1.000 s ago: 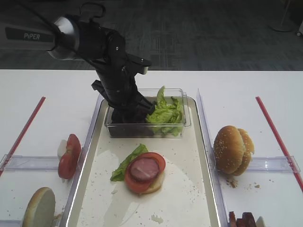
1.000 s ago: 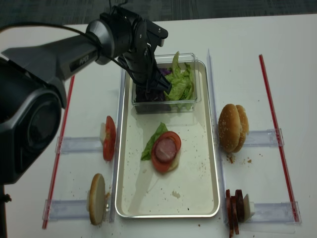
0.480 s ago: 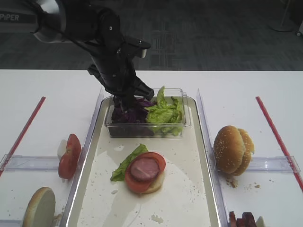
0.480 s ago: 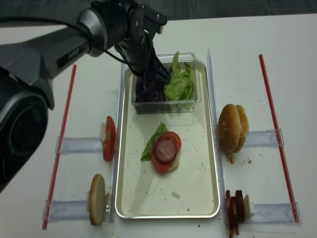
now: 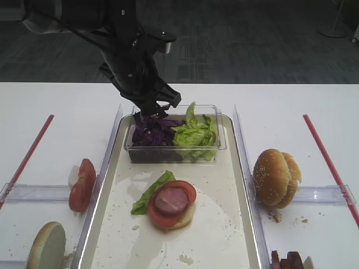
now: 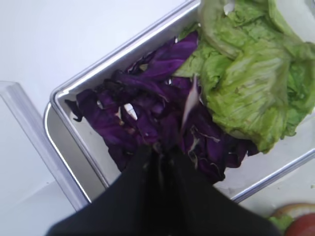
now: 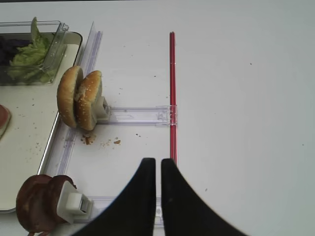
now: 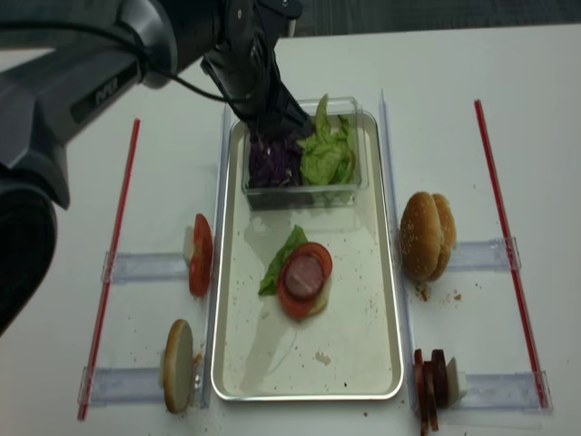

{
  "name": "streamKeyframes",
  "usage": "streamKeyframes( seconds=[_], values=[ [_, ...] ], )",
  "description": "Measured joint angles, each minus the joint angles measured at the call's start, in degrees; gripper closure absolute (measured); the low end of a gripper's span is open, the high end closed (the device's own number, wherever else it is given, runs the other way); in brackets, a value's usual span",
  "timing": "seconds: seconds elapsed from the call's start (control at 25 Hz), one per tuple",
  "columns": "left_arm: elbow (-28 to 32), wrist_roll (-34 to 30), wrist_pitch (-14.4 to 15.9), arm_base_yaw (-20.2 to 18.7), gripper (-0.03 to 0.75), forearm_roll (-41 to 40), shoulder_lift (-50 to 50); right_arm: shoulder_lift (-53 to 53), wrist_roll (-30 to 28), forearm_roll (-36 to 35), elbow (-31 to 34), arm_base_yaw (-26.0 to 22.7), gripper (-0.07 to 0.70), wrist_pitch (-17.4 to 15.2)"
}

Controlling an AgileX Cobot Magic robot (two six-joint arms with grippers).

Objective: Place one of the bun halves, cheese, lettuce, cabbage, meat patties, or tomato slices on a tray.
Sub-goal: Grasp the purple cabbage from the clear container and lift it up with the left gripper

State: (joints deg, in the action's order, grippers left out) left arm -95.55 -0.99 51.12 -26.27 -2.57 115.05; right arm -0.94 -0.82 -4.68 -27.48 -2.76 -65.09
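My left gripper (image 5: pixel 150 112) hangs just above the left half of a clear tub (image 5: pixel 221 143) at the tray's far end. In the left wrist view its fingers are shut on a few purple cabbage (image 6: pixel 147 123) shreds, with the rest of the clump lying below. Green lettuce (image 5: pixel 196 134) fills the tub's right half. On the silvery tray (image 5: pixel 112 168) stands a stack: a bun half, a lettuce leaf (image 5: pixel 147 196), a tomato slice (image 5: pixel 179 188) and a meat patty (image 5: pixel 171 200). My right gripper (image 7: pixel 158 162) is shut and empty over the white table.
Tomato slices (image 5: pixel 83 185) stand in a clear rail left of the tray, with a bun half (image 5: pixel 46 246) nearer the front. Two bun halves (image 5: pixel 275 176) stand right of the tray, and meat patties (image 7: pixel 37 201) sit in a holder. Red strips (image 7: pixel 172 98) run along both sides.
The left gripper has risen out of the tub's cabbage side, uncovering the purple clump, and now hangs above it. The right gripper has not moved.
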Motion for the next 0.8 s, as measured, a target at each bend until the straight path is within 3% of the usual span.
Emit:
streamKeyframes(
  seconds=[0.8],
  values=[
    [-0.18, 0.0, 2.64, 0.0, 0.683, -0.74, -0.87, 0.0, 0.0, 0.0, 0.0, 0.0, 0.563, 0.0]
  ],
)
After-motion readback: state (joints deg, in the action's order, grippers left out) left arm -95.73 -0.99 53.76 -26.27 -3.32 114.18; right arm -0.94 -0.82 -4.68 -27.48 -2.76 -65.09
